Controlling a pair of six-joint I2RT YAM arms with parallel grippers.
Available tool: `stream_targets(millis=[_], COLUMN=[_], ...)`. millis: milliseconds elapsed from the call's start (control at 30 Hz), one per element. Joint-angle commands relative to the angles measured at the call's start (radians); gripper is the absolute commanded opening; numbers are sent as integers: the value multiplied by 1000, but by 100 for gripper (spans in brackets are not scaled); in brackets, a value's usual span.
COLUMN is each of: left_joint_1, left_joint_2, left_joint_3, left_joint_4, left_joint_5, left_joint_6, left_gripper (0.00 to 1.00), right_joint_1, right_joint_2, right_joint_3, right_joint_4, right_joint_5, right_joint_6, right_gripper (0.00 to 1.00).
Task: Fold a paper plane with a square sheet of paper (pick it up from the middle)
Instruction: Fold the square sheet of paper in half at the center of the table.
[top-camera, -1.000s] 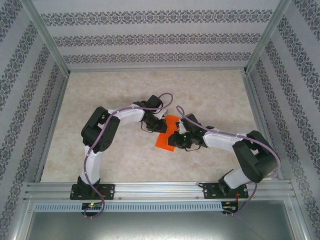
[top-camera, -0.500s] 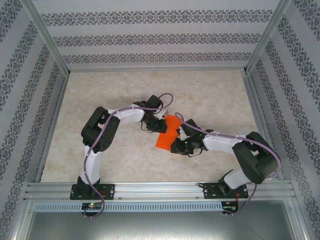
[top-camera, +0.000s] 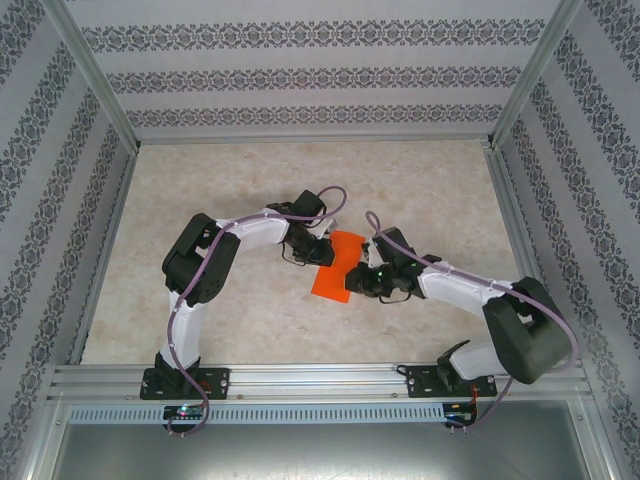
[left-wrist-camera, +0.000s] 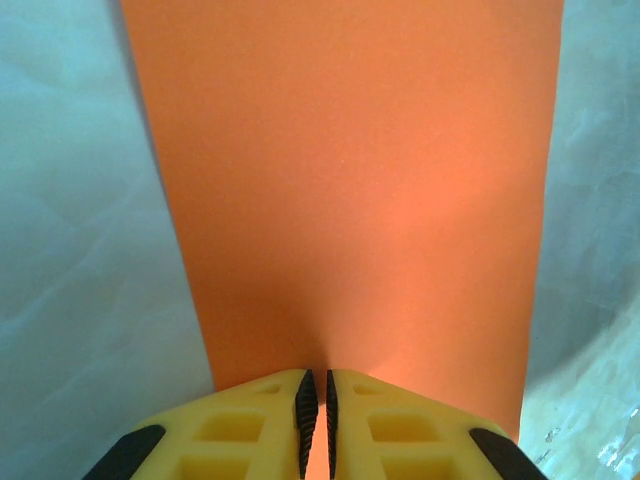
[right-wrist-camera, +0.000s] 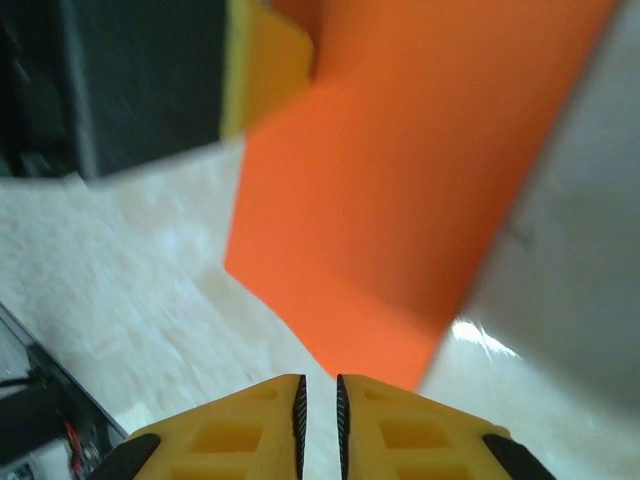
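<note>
- Right arm has swung its elbow outward and toward the near rail since a second ago; its right tool (top-camera: 358, 283) has pulled back to the paper's near right corner; the paper (top-camera: 335, 270) again lies flat after bulging up half a second earlier.
- Left tool (top-camera: 318, 255) is clenched on the paper's far left edge; the left wrist view shows the sheet (left-wrist-camera: 350, 200) running out from between the pressed-together pads of the left tool (left-wrist-camera: 317, 385).
- Right tool (right-wrist-camera: 319, 385) is all but closed, a thin slit between its pads; the paper's (right-wrist-camera: 400, 200) corner ends just at the tips; whether it is pinched cannot be told.
- Paper sits mid-table (top-camera: 430, 190) between the two tools, an orange oblong.
</note>
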Motion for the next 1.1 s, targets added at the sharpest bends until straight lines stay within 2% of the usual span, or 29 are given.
stream_targets(millis=[0, 133, 300, 500, 700, 1067], left_joint_1=[-4, -4, -4, -4, -4, -4], left_joint_2=[47, 36, 37, 48, 54, 52], left_joint_3=[-58, -65, -68, -62, -63, -63], left_joint_4=[-106, -106, -104, -113, -108, -105], left_joint_5=[-76, -81, -80, -74, -58, -64], left_joint_6=[20, 20, 20, 31, 30, 25], left_gripper=[18, 18, 18, 18, 18, 18], right_joint_1=[-8, -27, -68, -143, -153, -159], right_joint_2=[91, 182, 195, 129, 46, 322], right_joint_3=[77, 116, 89, 24, 100, 300], right_joint_4=[53, 3, -63, -93, -111, -49], right_joint_5=[-26, -4, 58, 96, 82, 31], right_joint_6=[-10, -65, -120, -163, -162, -180], right_gripper=[18, 18, 17, 17, 17, 17])
